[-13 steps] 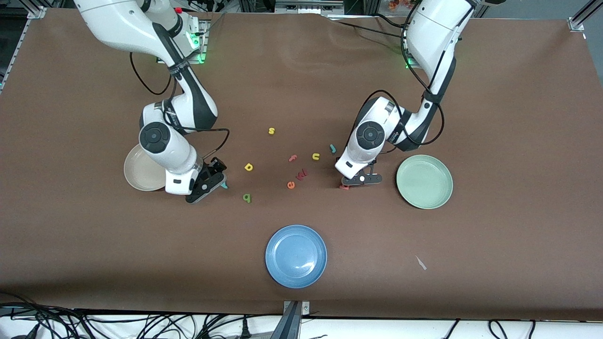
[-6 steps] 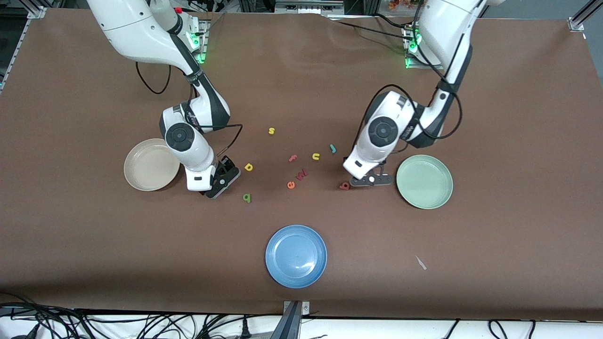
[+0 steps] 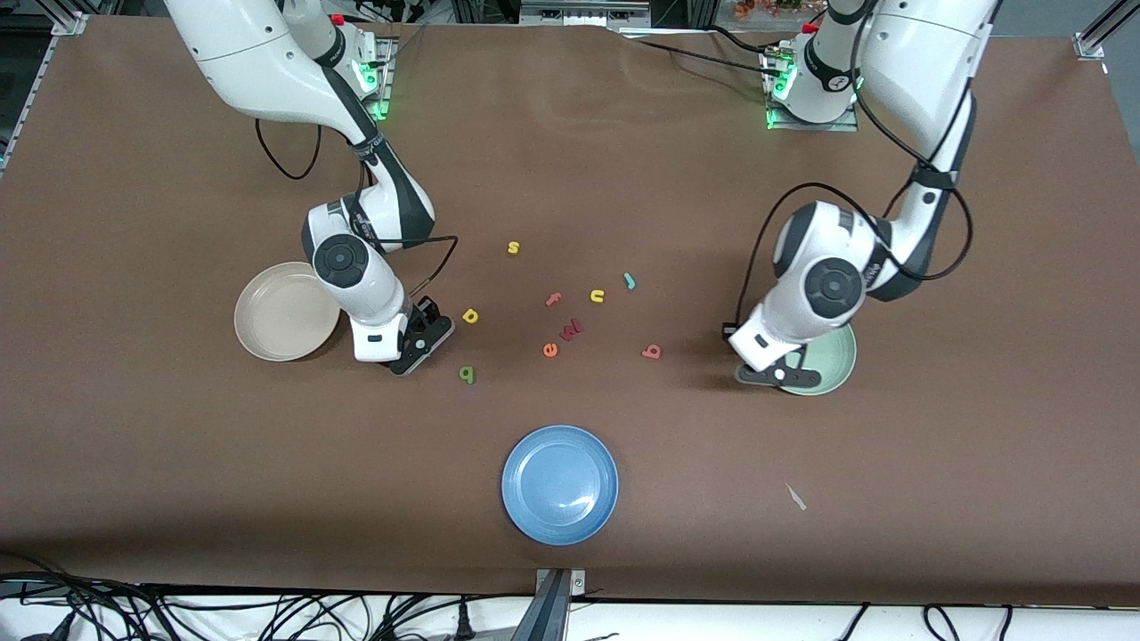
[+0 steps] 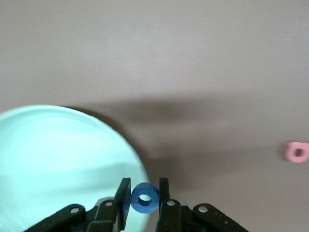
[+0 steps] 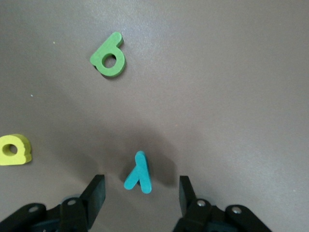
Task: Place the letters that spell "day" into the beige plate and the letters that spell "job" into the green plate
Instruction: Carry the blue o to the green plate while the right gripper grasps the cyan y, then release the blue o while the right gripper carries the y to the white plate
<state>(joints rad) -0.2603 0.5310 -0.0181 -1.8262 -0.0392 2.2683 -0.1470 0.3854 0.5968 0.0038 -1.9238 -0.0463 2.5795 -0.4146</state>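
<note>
Blue o (image 4: 145,197): pinched between the left gripper (image 4: 145,199) fingers, held over the rim of the green plate (image 4: 58,164).
Teal y (image 5: 138,172): flat on the table, between the spread, empty fingers of the right gripper (image 5: 140,193), beside the beige plate (image 3: 278,313).
Green d (image 5: 109,55), yellow a (image 5: 14,150): loose near the y.
Salmon b (image 3: 652,352), teal j (image 3: 629,281): on the table, mid-table.

You see a brown table (image 3: 178,463) with plain plates — cream-beige plate (image 3: 276,312), mint-green plate (image 3: 833,365), blue plate (image 3: 559,483). Foam letters: blue o (image 4: 145,197), teal y (image 5: 139,173), green d (image 5: 109,56), yellow a (image 3: 470,316), salmon b (image 3: 652,352), teal j (image 3: 629,281) — black grippers on white arms.
</note>
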